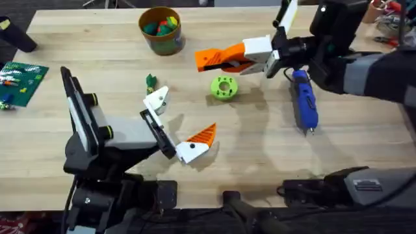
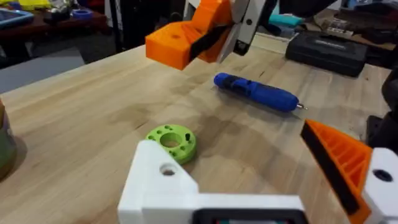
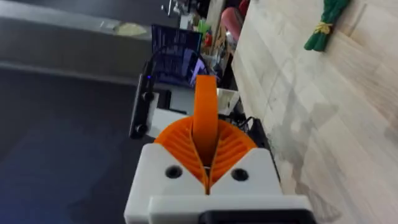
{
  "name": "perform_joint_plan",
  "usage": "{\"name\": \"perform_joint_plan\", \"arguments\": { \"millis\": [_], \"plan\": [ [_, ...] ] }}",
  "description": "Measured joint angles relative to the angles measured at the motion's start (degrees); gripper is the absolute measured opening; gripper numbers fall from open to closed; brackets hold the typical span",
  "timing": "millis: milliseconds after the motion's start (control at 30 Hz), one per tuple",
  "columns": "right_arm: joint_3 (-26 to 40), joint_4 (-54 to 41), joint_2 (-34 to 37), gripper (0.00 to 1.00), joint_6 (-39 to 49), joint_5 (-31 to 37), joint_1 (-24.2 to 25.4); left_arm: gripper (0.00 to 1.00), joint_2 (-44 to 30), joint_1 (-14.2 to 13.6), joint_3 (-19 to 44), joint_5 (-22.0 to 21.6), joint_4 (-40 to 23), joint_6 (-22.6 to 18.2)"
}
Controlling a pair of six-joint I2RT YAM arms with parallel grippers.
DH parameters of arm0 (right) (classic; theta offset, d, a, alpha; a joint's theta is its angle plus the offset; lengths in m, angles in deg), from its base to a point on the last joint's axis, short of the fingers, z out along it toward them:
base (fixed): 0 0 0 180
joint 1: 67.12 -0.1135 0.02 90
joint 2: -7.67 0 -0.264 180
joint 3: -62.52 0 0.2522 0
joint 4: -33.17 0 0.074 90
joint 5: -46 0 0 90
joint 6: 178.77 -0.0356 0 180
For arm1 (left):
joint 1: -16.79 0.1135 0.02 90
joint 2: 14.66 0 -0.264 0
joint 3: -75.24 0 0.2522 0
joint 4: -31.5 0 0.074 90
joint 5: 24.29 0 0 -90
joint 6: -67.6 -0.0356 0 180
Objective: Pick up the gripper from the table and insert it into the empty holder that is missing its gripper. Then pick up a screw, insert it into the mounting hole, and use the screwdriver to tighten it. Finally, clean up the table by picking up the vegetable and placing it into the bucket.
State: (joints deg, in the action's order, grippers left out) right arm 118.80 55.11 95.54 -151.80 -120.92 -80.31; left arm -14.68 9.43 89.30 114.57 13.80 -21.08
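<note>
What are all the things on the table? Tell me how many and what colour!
Bucket: 1, yellow with a green band, far side of the table, toys inside.
Vegetable: 1, green, between the bucket and the holder.
Disc: 1, lime green with holes, middle of the table.
Screwdriver: 1, blue, lying to the right of the disc.
Board: 1, green, left edge of the table.
Fingertip: 1, orange, held above the table.
Holder: 1, white, bare, on one left gripper finger.
Left gripper: 1, open, other finger has an orange pad.
Right gripper: 1, white and orange, shut on the fingertip.
</note>
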Motion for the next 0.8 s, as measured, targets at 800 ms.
{"name": "perform_joint_plan", "arguments": {
  "millis": [800],
  "plan": [
    [-0.05, 38.07, 18.99, 0.017, -28.68, -10.37, -3.86, 0.986, 0.00, 0.00, 0.00, 0.00, 0.00, 0.00]
  ]
}}
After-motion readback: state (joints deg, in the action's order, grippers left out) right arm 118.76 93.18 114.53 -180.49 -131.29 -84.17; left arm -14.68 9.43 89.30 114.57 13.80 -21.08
